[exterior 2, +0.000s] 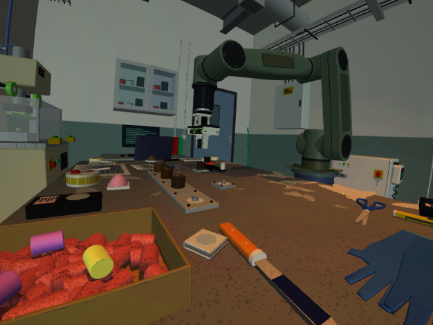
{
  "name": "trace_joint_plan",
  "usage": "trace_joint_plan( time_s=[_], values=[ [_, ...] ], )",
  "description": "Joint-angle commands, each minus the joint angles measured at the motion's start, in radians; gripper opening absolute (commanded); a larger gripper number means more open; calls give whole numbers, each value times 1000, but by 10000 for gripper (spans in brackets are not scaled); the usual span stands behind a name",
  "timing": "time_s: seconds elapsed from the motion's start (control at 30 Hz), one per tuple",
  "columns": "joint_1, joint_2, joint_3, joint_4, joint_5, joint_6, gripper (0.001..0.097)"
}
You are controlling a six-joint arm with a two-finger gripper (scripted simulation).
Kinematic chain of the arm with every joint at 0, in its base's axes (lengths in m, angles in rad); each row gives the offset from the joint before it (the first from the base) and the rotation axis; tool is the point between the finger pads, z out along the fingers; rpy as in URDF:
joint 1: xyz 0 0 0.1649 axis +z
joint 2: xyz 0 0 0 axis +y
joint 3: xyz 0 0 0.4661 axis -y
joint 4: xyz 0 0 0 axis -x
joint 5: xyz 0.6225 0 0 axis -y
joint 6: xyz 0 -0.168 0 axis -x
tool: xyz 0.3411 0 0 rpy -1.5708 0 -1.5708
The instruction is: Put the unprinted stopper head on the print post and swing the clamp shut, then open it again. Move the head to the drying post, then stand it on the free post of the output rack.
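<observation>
My gripper (204,144) hangs open and empty, pointing straight down, a short way above the far middle of the bench, over the print fixture (207,164) where a small dark stopper head and a red clamp part sit. The long output rack (183,190) runs toward me from there. It carries three dark brown heads (177,181) on its far posts, and its near post (195,198) is bare. A single small post on a grey plate (223,184) stands to the right of the rack.
An open cardboard box (87,266) of red stoppers fills the near left corner. A knife (269,267), a square pad (205,242), scissors (367,209) and blue gloves (398,269) lie on the near bench. The arm's base (316,164) stands far right.
</observation>
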Motion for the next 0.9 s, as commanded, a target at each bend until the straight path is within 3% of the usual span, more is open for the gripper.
trace_joint_plan(
  time_s=[0.0, 0.13, 0.67, 0.87],
  values=[
    [0, -1, 1, 0, 0, 0, 458],
    [0, -1, 1, 0, 0, 0, 388],
    [1, -1, 0, 0, 0, -1, 388],
    [24, -37, -41, 0, 6, -24, 388]
  ],
)
